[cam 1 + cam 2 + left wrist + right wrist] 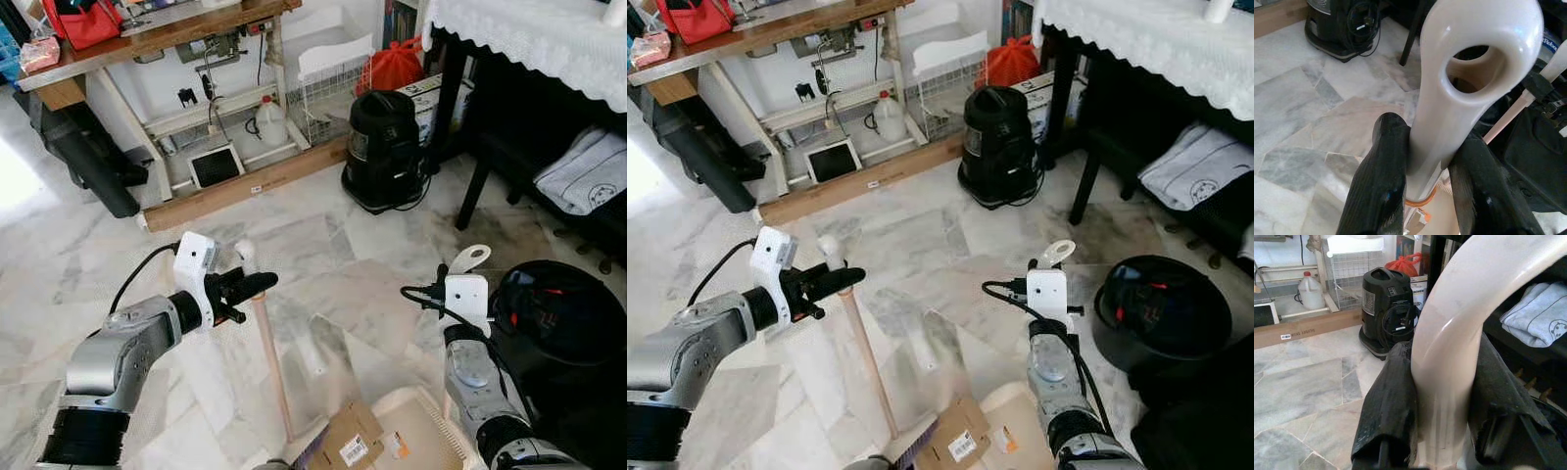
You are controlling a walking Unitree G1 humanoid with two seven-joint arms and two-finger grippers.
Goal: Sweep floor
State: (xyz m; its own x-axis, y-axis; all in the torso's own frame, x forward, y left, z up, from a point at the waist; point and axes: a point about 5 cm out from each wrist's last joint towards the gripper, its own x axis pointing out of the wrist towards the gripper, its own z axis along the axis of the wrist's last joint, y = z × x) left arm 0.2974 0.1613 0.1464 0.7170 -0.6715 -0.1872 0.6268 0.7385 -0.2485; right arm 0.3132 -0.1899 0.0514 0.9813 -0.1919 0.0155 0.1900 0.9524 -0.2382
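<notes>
My left pincer point(1427, 196) was clamped on the cream plastic top of the broom handle point(269, 357), one black finger on each side of it, just below the hanging loop at its end. From that pincer the pale wooden shaft slanted down and toward me to the marble floor point(323, 235), where the broom's dark bristles point(916, 448) lay beside a flattened cardboard box point(348, 441).

My right pincer point(1442, 421) held the cream dustpan handle point(470, 258), its two fingers pressed against either side of the curved plastic. The handle's looped end stood up just above that pincer, and the cream dustpan point(431, 421) sat on the floor below it, near my body, with the cardboard partly in it.

Between my two pincers lay open marble tiles. Beyond my right pincer stood a black vacuum cleaner point(382, 147), and further out to that side a dark round bin point(558, 313). Past my left pincer a long wooden plank point(245, 186) lay under a cluttered counter point(147, 39).
</notes>
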